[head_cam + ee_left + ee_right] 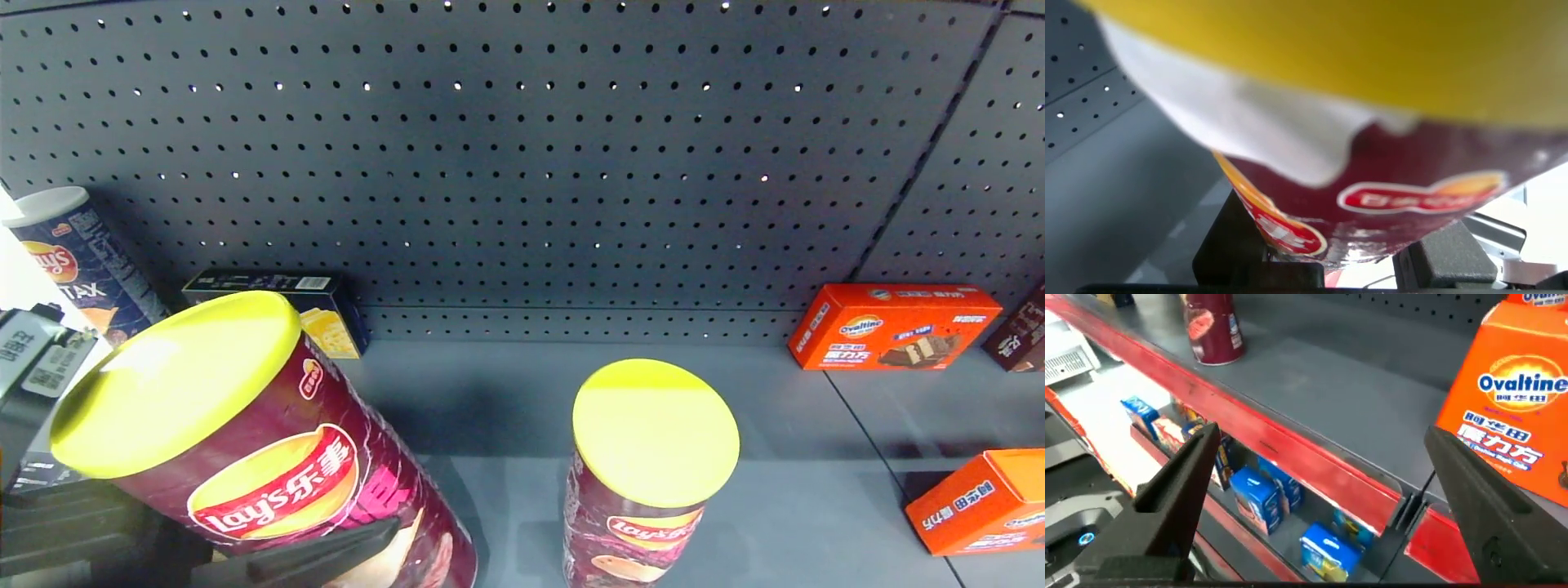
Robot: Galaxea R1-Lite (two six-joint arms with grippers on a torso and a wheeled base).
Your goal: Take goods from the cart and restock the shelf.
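Observation:
A maroon chips can with a yellow lid hangs tilted over the shelf's left front, lid toward the left. My left gripper is shut on its lower body, and one dark finger crosses the label. A second, matching can stands upright on the shelf a little to the right and shows farther off as a can in the right wrist view. My right gripper is open with nothing between its fingers, in front of the shelf's red front edge, beside an orange box.
At the back left lean a blue chips can and a dark box with a cheese picture. Orange boxes sit at the back right and front right. The pegboard wall closes the back. Blue boxes fill the lower shelf.

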